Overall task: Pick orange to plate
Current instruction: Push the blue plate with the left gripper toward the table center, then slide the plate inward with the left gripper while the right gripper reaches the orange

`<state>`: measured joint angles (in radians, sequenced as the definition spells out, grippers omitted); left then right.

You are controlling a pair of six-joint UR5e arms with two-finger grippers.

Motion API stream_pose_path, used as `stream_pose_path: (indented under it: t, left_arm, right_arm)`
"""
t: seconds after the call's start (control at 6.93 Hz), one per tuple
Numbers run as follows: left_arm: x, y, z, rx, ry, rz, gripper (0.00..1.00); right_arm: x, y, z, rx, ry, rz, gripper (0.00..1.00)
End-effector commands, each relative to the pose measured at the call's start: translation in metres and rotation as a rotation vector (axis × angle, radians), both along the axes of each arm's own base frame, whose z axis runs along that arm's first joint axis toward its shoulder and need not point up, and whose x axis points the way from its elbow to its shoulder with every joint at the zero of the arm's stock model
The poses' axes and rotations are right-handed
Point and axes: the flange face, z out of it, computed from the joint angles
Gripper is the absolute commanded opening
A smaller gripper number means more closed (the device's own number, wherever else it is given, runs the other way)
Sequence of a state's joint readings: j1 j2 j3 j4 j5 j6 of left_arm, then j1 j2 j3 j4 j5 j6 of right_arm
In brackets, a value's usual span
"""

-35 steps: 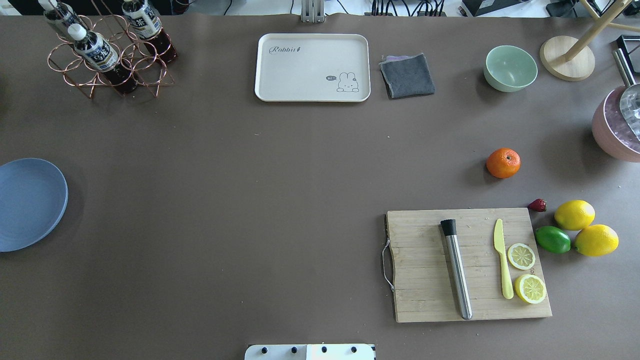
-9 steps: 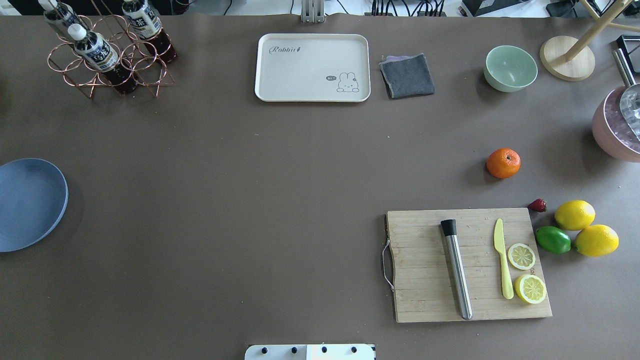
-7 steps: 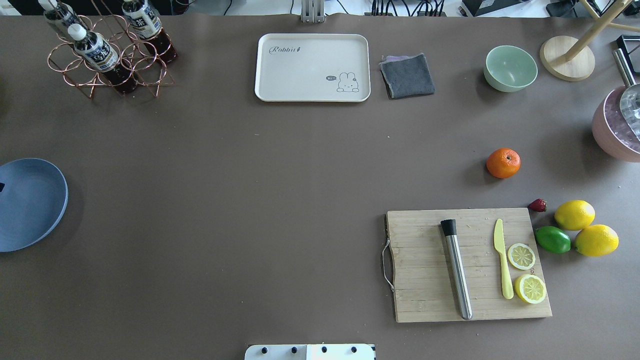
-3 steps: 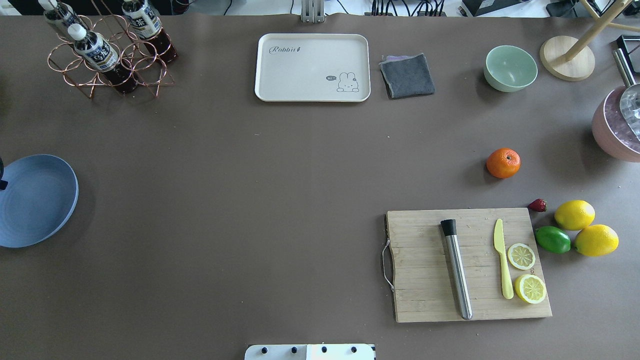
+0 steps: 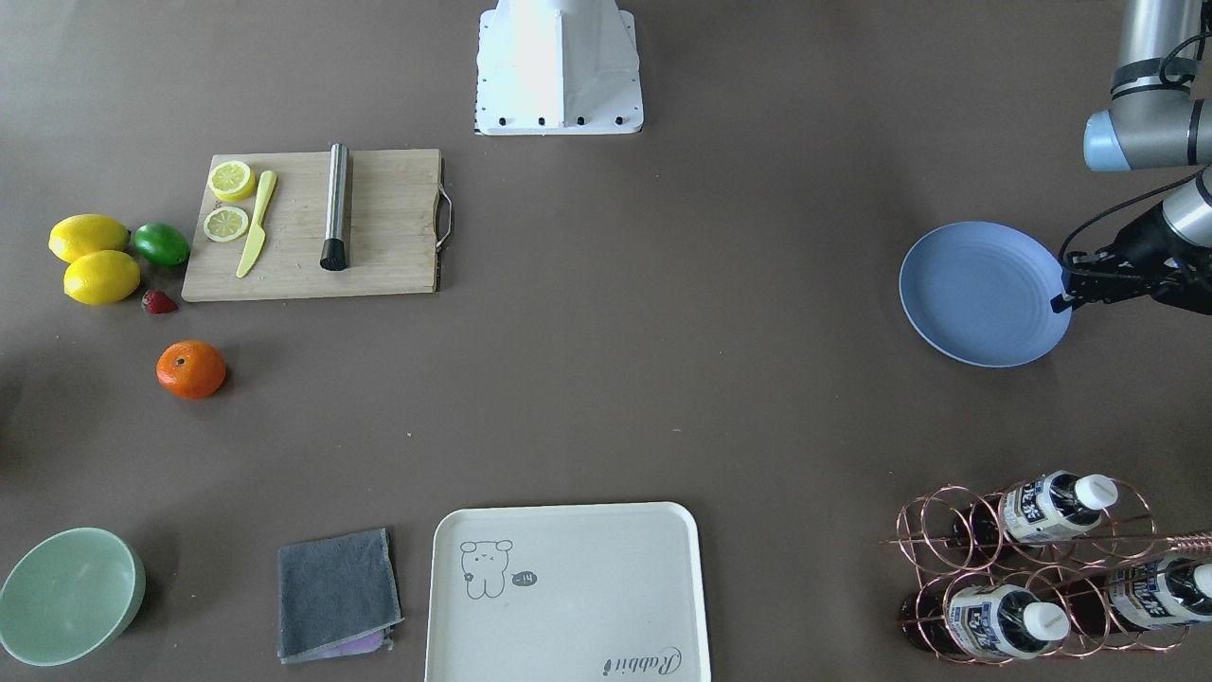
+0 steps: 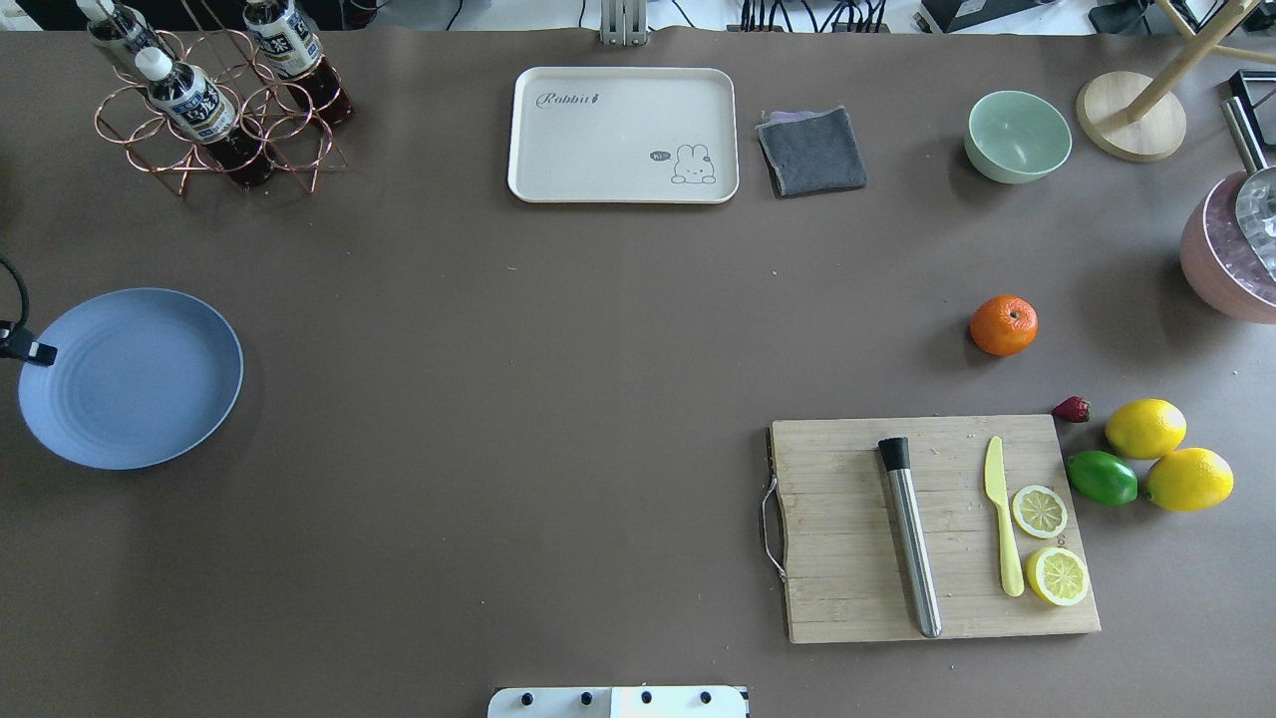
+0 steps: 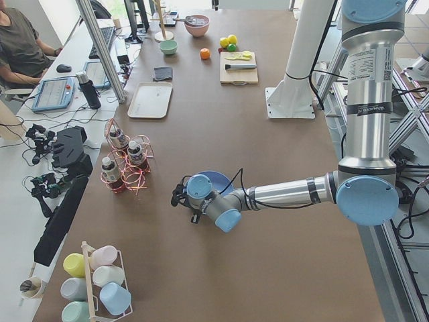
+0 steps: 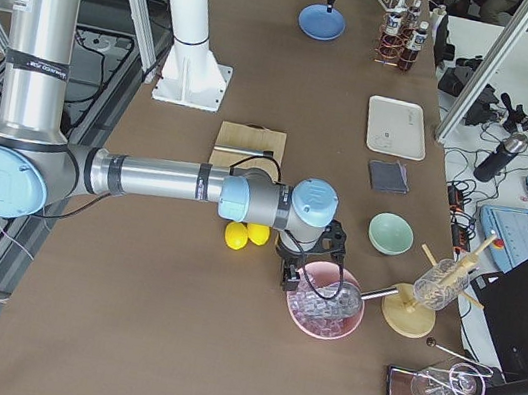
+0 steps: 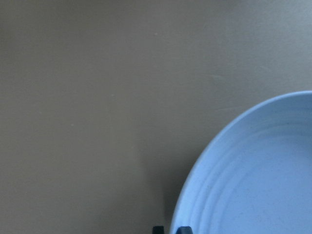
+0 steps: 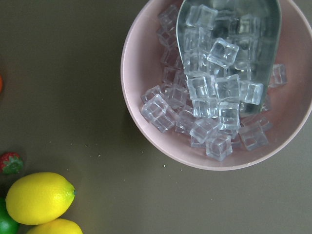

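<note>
The orange (image 6: 1003, 325) rests alone on the brown table, right of centre and beyond the cutting board; it also shows as the orange (image 5: 190, 369). Far across the table lies the blue plate (image 6: 140, 384), the plate (image 5: 980, 294). My left gripper (image 6: 38, 351) is shut on the plate's outer rim; in the left wrist view its black fingertips (image 9: 157, 229) pinch the plate's (image 9: 258, 180) edge. My right gripper (image 8: 290, 275) hovers over the pink ice bowl (image 10: 214, 83), some way from the orange. The right gripper is open.
A wooden cutting board (image 6: 847, 598) carries a steel muddler, a yellow knife and two lemon slices. Two lemons, a lime (image 6: 1102, 478) and a strawberry lie beside it. A green bowl (image 6: 1017, 136), grey cloth, cream tray (image 6: 623, 135) and bottle rack (image 6: 214, 110) line the far side.
The left gripper came in at the table's left edge, closed on the plate's rim and moved the plate toward the table's middle. The orange has not moved.
</note>
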<state>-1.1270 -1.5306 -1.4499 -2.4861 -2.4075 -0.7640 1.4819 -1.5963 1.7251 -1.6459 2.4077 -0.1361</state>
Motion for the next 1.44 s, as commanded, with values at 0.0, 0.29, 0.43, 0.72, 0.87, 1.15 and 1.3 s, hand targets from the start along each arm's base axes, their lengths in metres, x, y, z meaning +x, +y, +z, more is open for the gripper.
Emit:
stream_pose_path:
  t: [0.0, 0.29, 0.43, 0.72, 0.87, 1.15, 1.3]
  left_arm:
    - [0.068, 0.007, -0.114, -0.118, 0.118, -0.084, 0.0]
    - [0.174, 0.041, -0.211, -0.202, 0.209, -0.157, 0.0]
    - [0.244, 0.063, -0.25, -0.213, 0.23, -0.169, 0.0]
    - [0.339, 0.097, -0.321, -0.204, 0.193, -0.194, 0.0]
    - [0.352, 0.108, -0.326, -0.219, 0.2, -0.205, 0.0]
    - [0.354, 0.109, -0.335, -0.227, 0.216, -0.212, 0.0]
    - [0.355, 0.11, -0.339, -0.225, 0.222, -0.21, 0.0]
  right_arm:
    - [-0.043, -0.034, -0.049, -0.065, -0.04, 0.058, 1.0]
    - [-0.067, -0.039, -0.071, -0.106, -0.037, 0.088, 1.0]
    - [-0.112, -0.052, -0.092, -0.136, -0.015, 0.081, 1.0]
    - [-0.144, -0.055, -0.101, -0.18, 0.033, 0.126, 0.98]
    - [-0.151, -0.055, -0.101, -0.158, 0.015, 0.161, 0.95]
    - [-0.216, -0.052, -0.096, -0.137, 0.063, 0.23, 0.95]
    - [-0.229, -0.051, -0.099, -0.121, 0.032, 0.257, 0.94]
